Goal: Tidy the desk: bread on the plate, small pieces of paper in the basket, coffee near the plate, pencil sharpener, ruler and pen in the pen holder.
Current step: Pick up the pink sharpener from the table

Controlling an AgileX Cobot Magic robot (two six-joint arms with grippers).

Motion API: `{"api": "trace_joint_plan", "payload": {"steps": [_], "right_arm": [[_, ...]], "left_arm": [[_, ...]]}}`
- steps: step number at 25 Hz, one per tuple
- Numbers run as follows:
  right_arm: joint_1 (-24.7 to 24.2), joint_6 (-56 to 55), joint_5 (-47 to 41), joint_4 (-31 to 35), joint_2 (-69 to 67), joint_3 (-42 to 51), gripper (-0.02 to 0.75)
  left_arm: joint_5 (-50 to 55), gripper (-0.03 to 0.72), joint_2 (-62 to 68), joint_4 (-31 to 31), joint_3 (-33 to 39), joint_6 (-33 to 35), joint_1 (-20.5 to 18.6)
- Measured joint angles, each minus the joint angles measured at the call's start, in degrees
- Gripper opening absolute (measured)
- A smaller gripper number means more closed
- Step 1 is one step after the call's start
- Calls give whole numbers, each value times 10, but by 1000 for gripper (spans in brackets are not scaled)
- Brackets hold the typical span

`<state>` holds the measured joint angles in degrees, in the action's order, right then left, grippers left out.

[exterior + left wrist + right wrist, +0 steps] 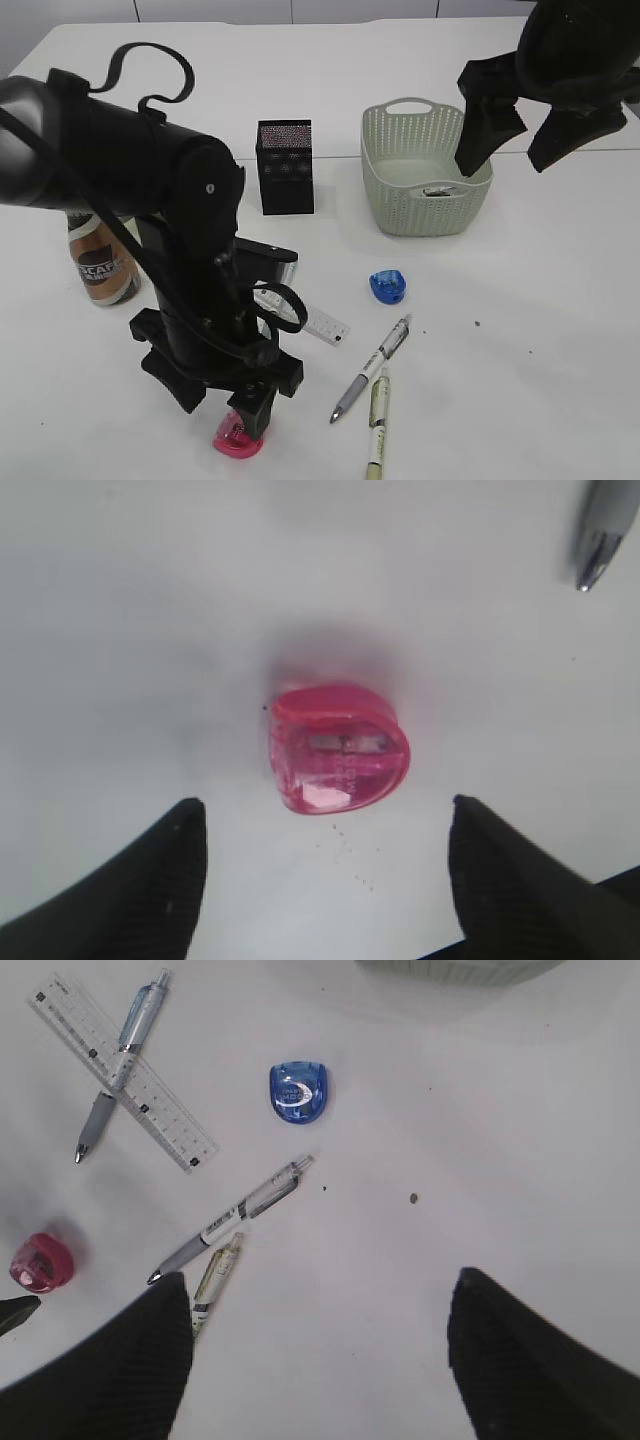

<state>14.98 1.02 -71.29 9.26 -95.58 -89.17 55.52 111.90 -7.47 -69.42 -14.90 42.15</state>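
A pink pencil sharpener (338, 748) lies on the white desk, just ahead of my open left gripper (325, 822), whose fingers touch nothing. From outside, that gripper (228, 408) hangs low over the pink sharpener (237, 438). My right gripper (515, 150) is open and empty, high above the desk. Below it lie a blue sharpener (298, 1092), the ruler (150, 1110) with a pen (120, 1060) across it, and two more pens (235, 1218) (215, 1280). The black mesh pen holder (286, 167) stands at the back, the coffee bottle (100, 265) at left. Bread, plate and paper pieces are out of view.
The bulky left arm (150, 170) hides part of the ruler (325, 325) and the desk behind it. Pencil dust specks the desk by the pink sharpener. The basket's floor shows one small item I cannot identify. The desk's far edge runs behind the basket.
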Motion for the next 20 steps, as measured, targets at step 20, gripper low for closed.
{"api": "trace_joint_plan", "payload": {"steps": [20], "right_arm": [[0,8,0,0,0,0,583]], "left_arm": [[-23,549,62,-2,-7,0,0]]}}
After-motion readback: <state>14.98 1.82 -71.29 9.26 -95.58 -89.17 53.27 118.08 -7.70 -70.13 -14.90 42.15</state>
